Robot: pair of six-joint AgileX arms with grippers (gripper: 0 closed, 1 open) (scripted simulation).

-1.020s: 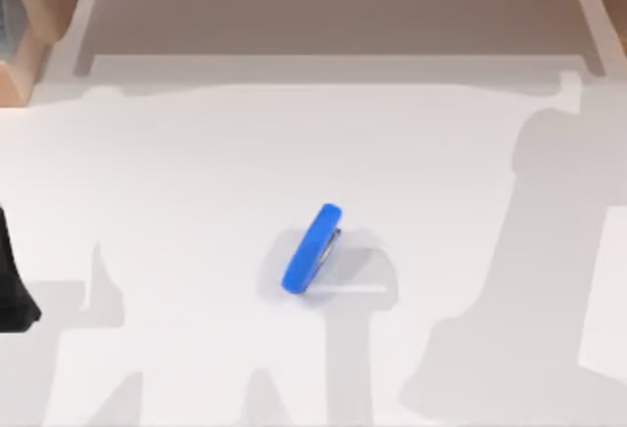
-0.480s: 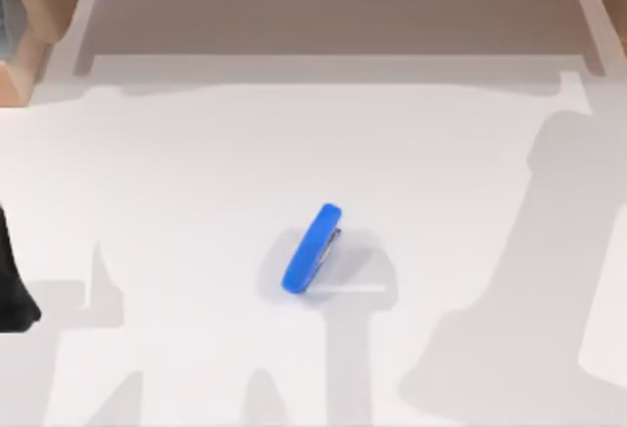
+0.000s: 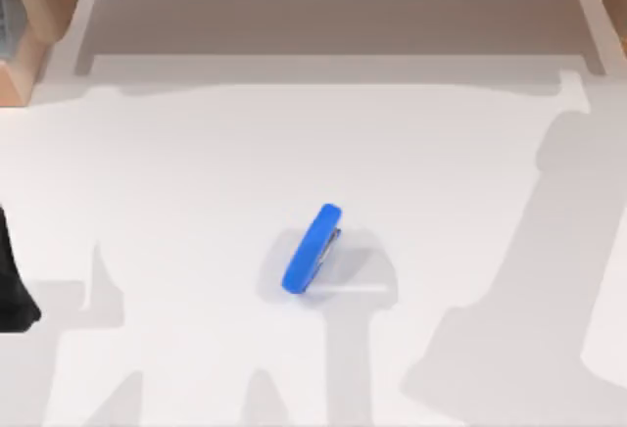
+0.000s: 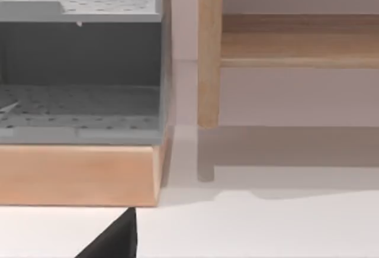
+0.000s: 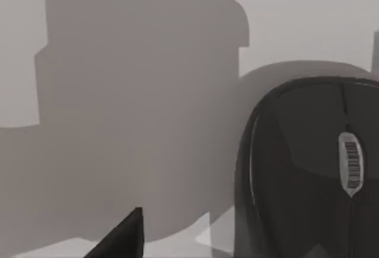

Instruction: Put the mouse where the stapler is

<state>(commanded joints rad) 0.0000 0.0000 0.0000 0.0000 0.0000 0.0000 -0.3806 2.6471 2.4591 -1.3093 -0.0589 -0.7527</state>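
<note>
Blue plastic is catching my eye first: the stapler (image 3: 313, 250) is lying near the middle of the white table (image 3: 196, 172), on a slant, its far end pointing a little toward the right side and its grey underside showing along the right edge. In the right wrist view I am seeing the mouse (image 5: 308, 169) very close to the camera, dark grey, with its scroll wheel (image 5: 350, 166) facing up, sitting on the table inside a wide shadow. A black finger tip (image 5: 121, 237) of the right gripper is showing beside the mouse and apart from it; from this I cannot tell if the jaws are open or closed, or if the mouse is lying between them. My left arm (image 3: 12, 285) is staying parked at the left edge of the table, and its wrist view is looking at a wooden shelf unit (image 4: 83, 172) with a grey perforated tray (image 4: 77, 101) inside and a wooden post (image 4: 208, 51) beside it; for its jaws also I cannot tell. Compared with the frames from one second and half a second ago, the stapler is not moving at all, while the big shadow on the right side of the table is shifting further to the right.
</note>
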